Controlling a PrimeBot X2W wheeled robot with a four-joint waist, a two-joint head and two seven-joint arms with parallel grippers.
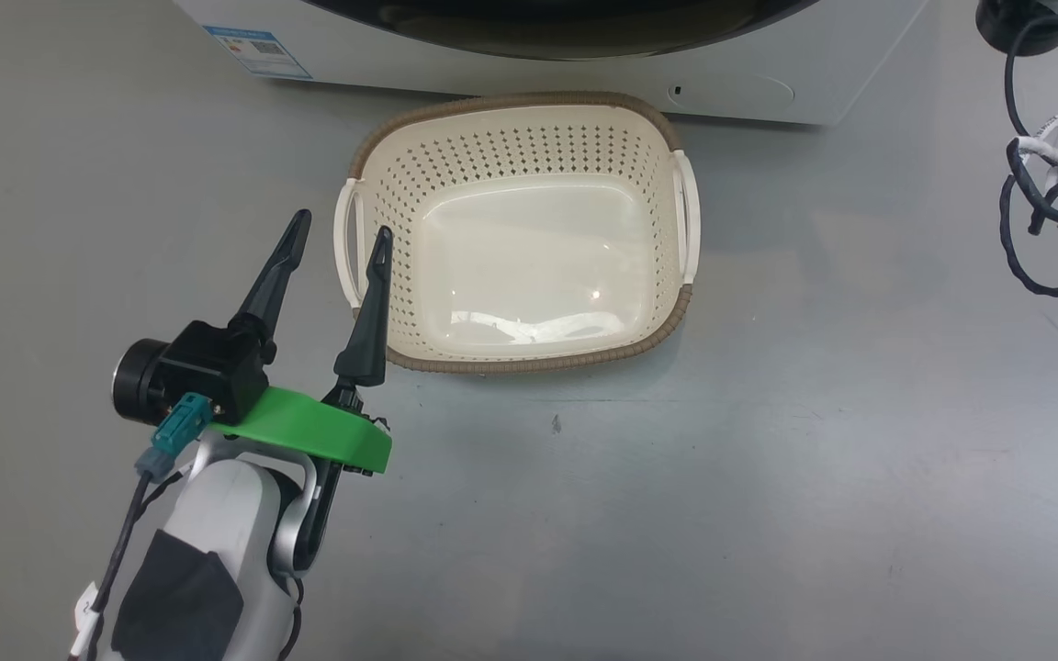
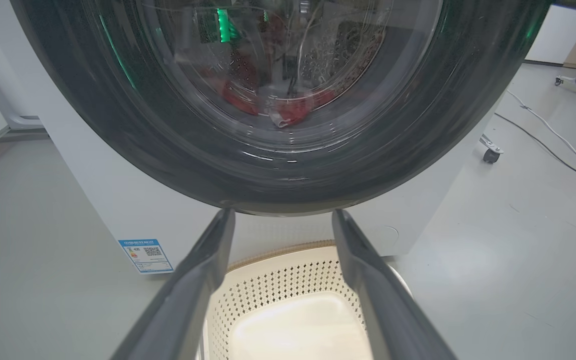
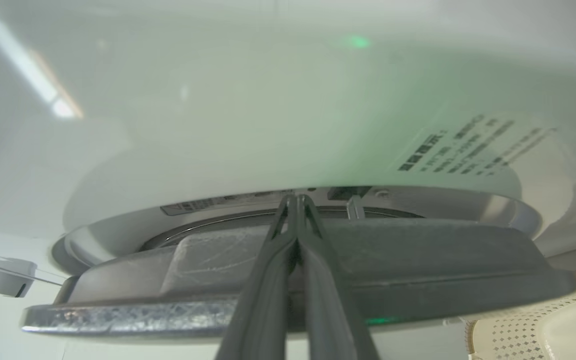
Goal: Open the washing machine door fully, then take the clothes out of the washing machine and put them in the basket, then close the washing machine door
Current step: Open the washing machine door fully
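Observation:
The cream basket (image 1: 515,138) stands empty on the floor right before the white washing machine (image 1: 768,92). The washing machine door (image 2: 118,125) has a glossy black rim, and through its glass I see the red clothes (image 2: 288,107) in the drum. My left gripper (image 1: 341,229) hovers open by the basket's left handle, nothing between its fingers, pointing at the door's lower rim (image 2: 283,215). My right gripper (image 3: 295,197) is shut, its tips at the narrow gap between the door's grey edge (image 3: 418,260) and the machine's white front (image 3: 268,125).
A blue label (image 1: 258,50) sits low on the washer's front. My right arm with its cable loops (image 1: 1052,184) hangs at the right edge. A caster wheel (image 2: 490,155) and a floor cable (image 2: 543,135) lie right of the machine. Grey floor spreads around the basket.

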